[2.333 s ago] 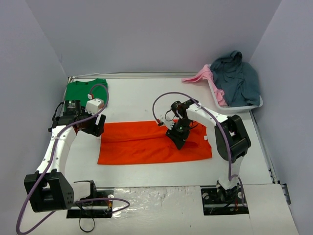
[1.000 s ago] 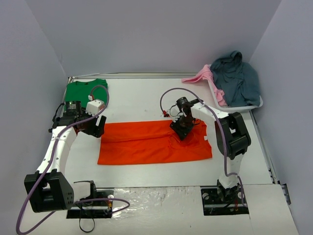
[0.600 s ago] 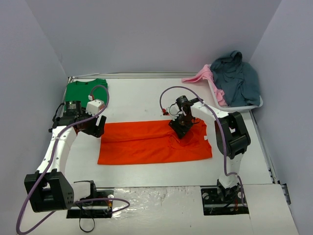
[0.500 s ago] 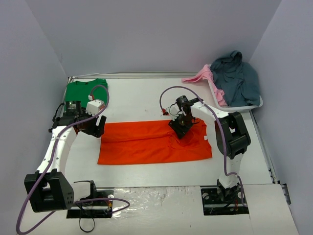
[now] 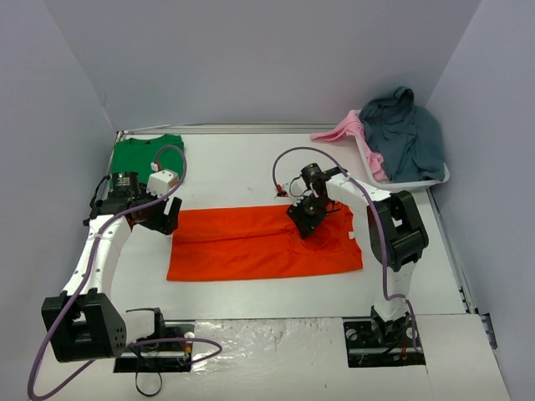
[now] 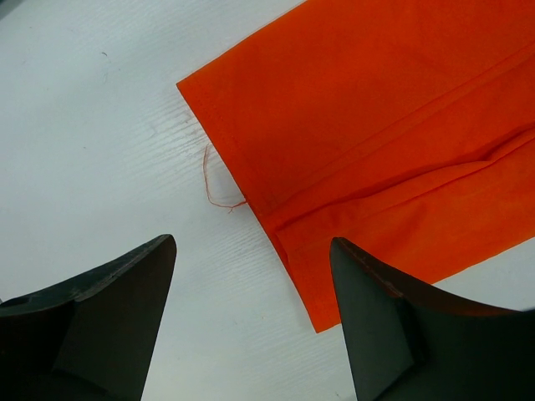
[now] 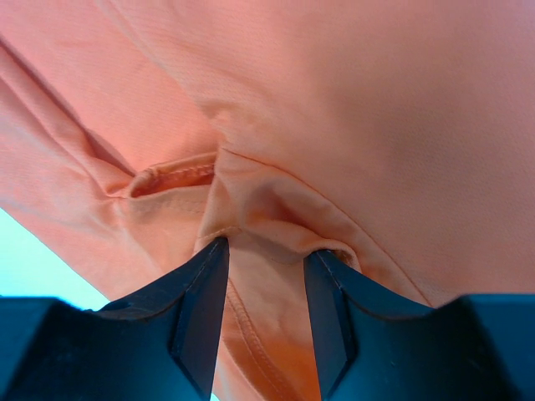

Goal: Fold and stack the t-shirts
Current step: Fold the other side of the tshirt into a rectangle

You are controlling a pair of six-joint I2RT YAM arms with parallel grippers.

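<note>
**Item 1, orange t-shirt** (image 5: pixel 263 242): lies flat at the centre of the table (image 5: pixel 242 163), folded into a long band. Its long axis runs from 9 o'clock to 3 o'clock in the overhead view. A small white tag shows near the 3 o'clock end. Lengthwise creases run along the band, and a loose thread (image 6: pixel 213 188) trails from the hem at the 9 o'clock end.

**Item 2, green t-shirt** (image 5: pixel 146 154): a folded square at the table's 10 o'clock corner, well apart from the orange one.

**Item 3, left gripper** (image 6: pixel 251 244): jaws wide and holding nothing. It sits over the 9 o'clock end of the orange t-shirt, with bare table and the cloth's edge showing between the fingers.

**Item 4, right gripper** (image 7: pixel 263 251): jaws narrow and pinched on a raised fold of the orange t-shirt, in from its 12 o'clock edge, right of the middle.

**Item 5, basket** (image 5: pixel 401 180): at 2 o'clock, holding a grey-blue garment (image 5: pixel 405 125) and a pink cloth (image 5: pixel 347 129) that hangs over the rim.
</note>
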